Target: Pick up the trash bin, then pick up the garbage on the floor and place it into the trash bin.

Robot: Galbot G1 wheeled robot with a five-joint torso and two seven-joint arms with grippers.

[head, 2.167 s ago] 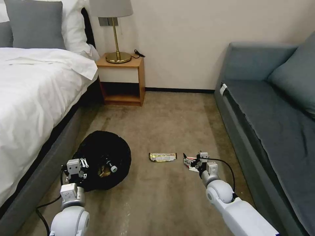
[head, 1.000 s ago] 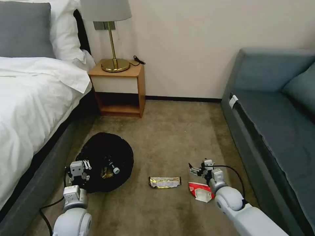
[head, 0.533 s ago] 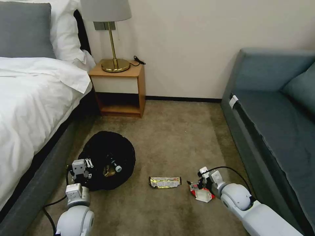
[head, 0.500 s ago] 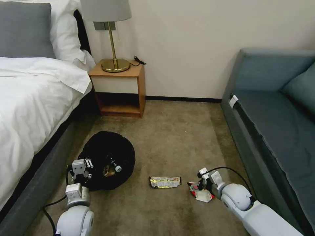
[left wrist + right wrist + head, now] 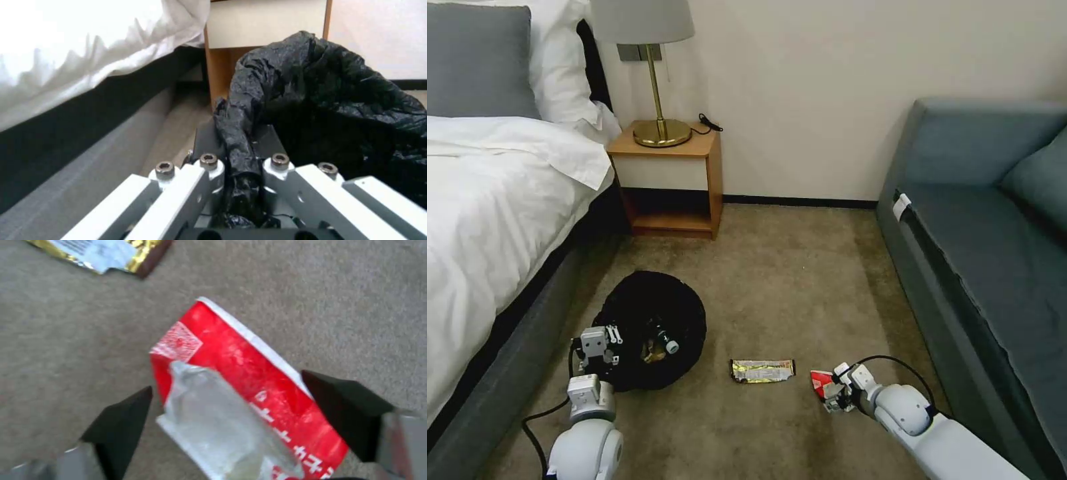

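Red wrapper (image 5: 249,380) lies between my right gripper's (image 5: 231,416) spread fingers on the carpet (image 5: 774,300), while my left gripper (image 5: 240,166) pinches the bin's (image 5: 650,327) bag.

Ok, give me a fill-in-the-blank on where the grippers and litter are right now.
1. The left gripper is shut on the trash bin's black ____.
2. The right gripper's open fingers straddle the ____ wrapper.
3. The silvery-gold snack wrapper lies on the ____.
4. The bottle lies inside the ____.

Missing words: bag; red-white; carpet; trash bin
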